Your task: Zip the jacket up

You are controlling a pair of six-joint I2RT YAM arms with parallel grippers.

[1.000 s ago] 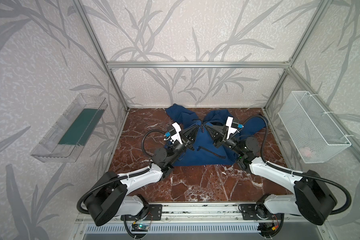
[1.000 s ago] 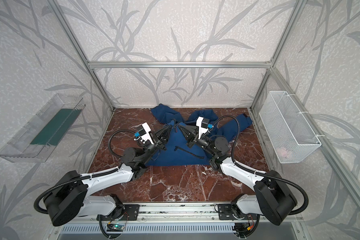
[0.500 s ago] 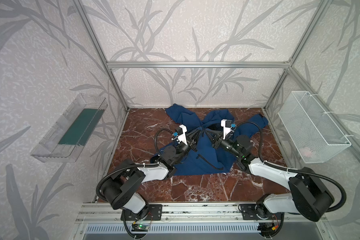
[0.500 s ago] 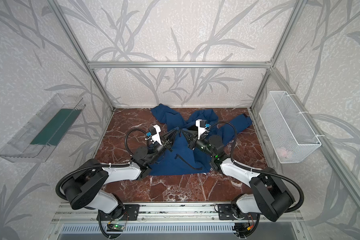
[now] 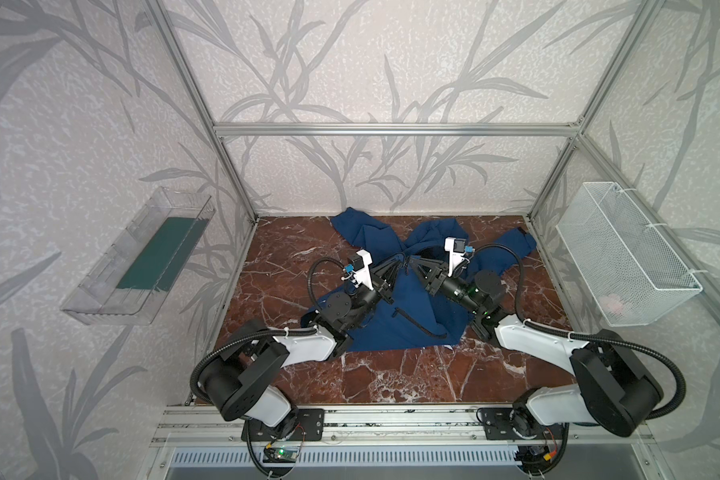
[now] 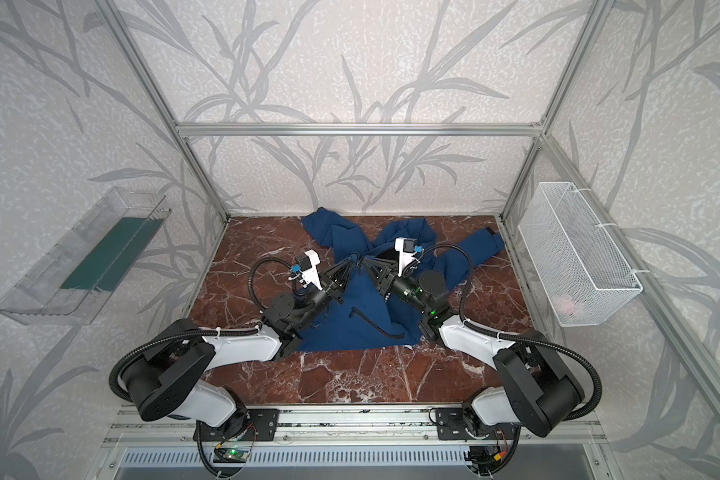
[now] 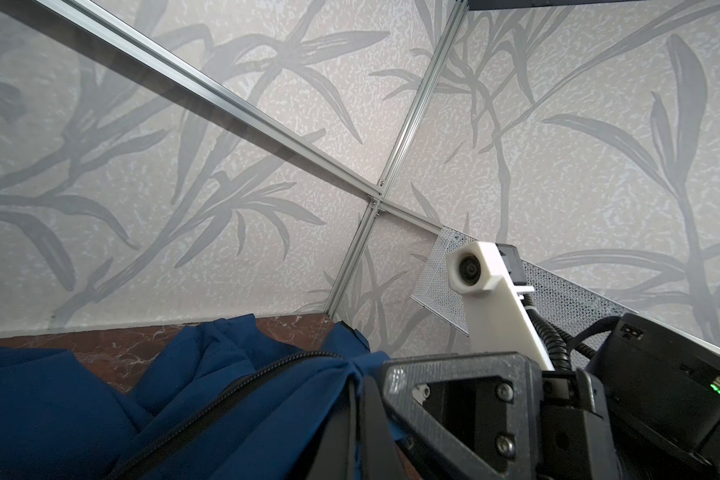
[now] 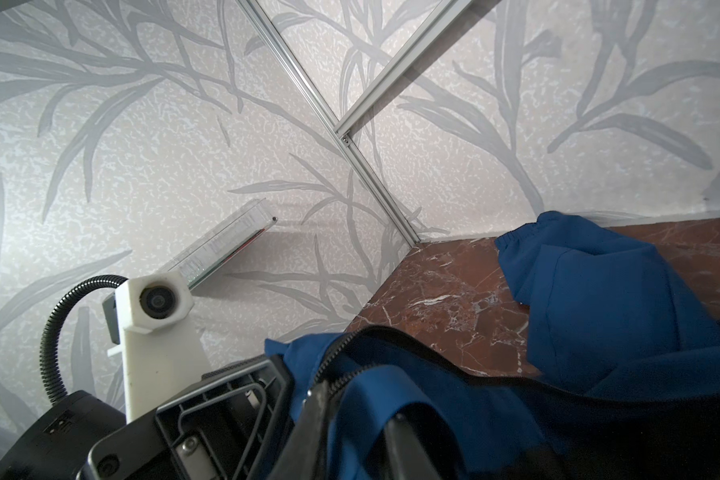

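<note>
Seen from above in both top views: a navy blue fabric jacket (image 5: 408,299) crumpled and soft on a glossy red-brown marble-patterned tabletop (image 5: 391,374), toward 12 o'clock of the surface, well clear of the near edge. Long axis roughly from 6 to 12 o'clock, hem toward 6, collar end toward 12, one sleeve (image 5: 512,243) trailing off to 2 o'clock, another fold bunched at 11 o'clock. Dark zipper line (image 5: 416,322) curving across the smooth front panel. Two black angular grippers meeting tip to tip over the collar area near the centre of the table. Left gripper (image 5: 398,266) reaching in from 8 o'clock, fingers fully closed and pinching a raised fold of the jacket beside the toothed zipper edge (image 7: 233,399), clear in the left wrist view. Right gripper (image 5: 412,264) reaching in from 4 o'clock, fingers (image 8: 321,407) slightly parted with blue cloth draped between and over them; whether still truly gripping cannot be told. White plastic camera mounts on both wrists, ribbed black cables looping behind. Clear rigid plastic tray (image 5: 142,262) with a dark green liner fixed to the wall at 9 o'clock; white wire-mesh basket (image 5: 624,257) on the wall at 3 o'clock. Pale textured wallpaper with grey leaf shapes, framed by aluminium struts
</note>
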